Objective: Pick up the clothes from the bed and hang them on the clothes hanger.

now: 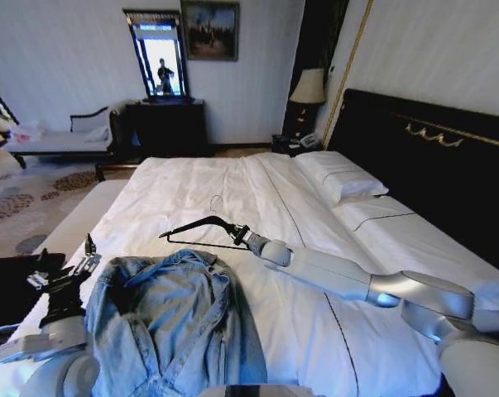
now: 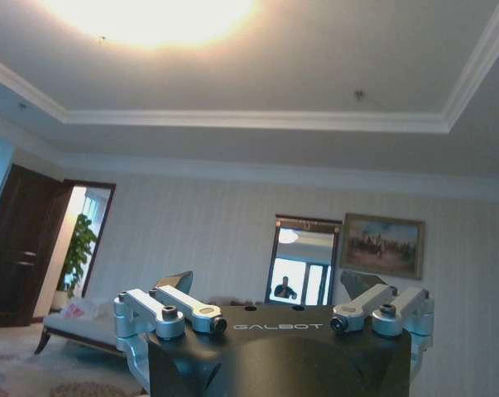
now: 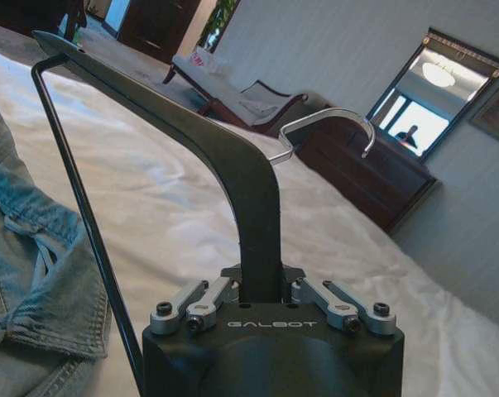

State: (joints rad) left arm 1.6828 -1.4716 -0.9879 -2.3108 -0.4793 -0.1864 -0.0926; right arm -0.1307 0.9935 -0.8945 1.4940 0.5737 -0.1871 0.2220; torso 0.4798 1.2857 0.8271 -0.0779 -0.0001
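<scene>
The right gripper (image 1: 242, 235) is clamping the clothes hanger (image 1: 201, 228) just beyond the denim jacket's (image 1: 170, 322) collar, readying insertion; the left gripper (image 1: 71, 273) is waiting, spread apart, near left.

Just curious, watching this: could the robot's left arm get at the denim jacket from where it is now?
Probably yes. The left gripper hangs open right beside the jacket on the bed, nothing between them. The right gripper holds the hanger farther up, out of the way.

Jacket (image 1: 170, 327) on bed (image 1: 232, 190), hanger (image 1: 201, 229) behind
</scene>
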